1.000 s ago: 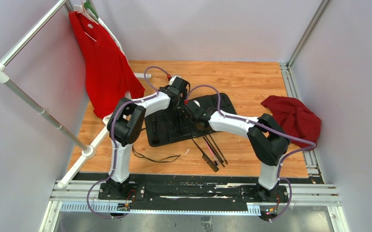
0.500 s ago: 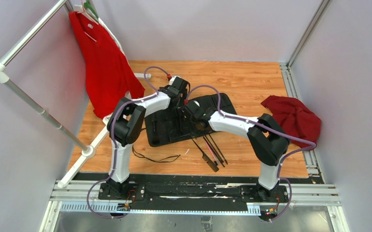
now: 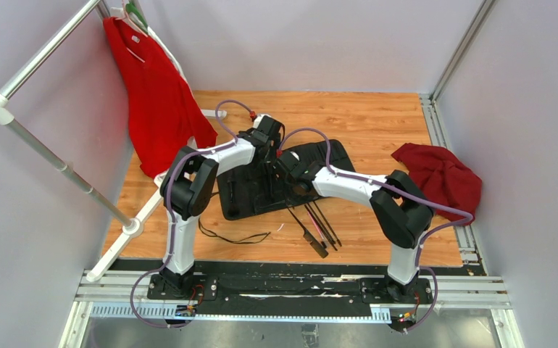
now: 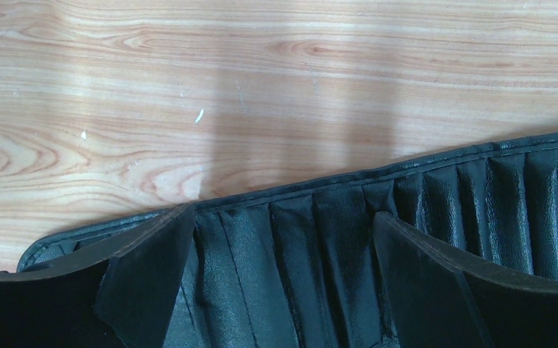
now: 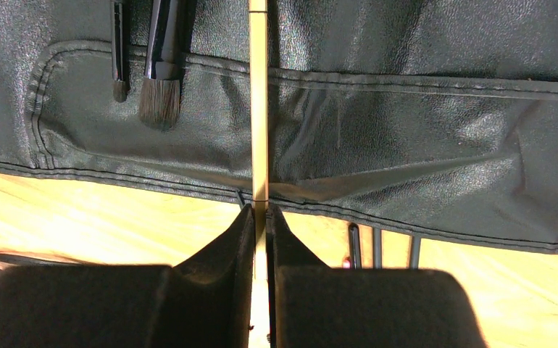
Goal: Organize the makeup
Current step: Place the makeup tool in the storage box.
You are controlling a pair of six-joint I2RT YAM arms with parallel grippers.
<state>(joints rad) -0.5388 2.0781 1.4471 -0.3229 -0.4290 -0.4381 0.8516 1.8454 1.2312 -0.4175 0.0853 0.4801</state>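
Observation:
A black slotted case [image 3: 334, 156] lies open on the wooden table. My right gripper [image 5: 260, 212] is shut on a thin pale-gold makeup tool [image 5: 259, 109]; the tool's shaft runs forward over the case's lower pocket [image 5: 377, 152]. Two brushes [image 5: 161, 80] sit tucked in slots at the case's left end. Several loose makeup tools [image 3: 319, 226] lie on the table just in front of the case, and their ends [image 5: 376, 246] show beside my right fingers. My left gripper [image 4: 282, 217] stands open over the pleated slots [image 4: 334, 239] near the case's far edge, nothing between its fingers [image 4: 146, 283].
A thin black cord [image 3: 232, 236] loops on the table at front left. A crumpled red cloth [image 3: 439, 177] lies at the right edge. A red shirt [image 3: 156, 94] hangs from a white rack [image 3: 44, 156] on the left. Grey walls enclose the table.

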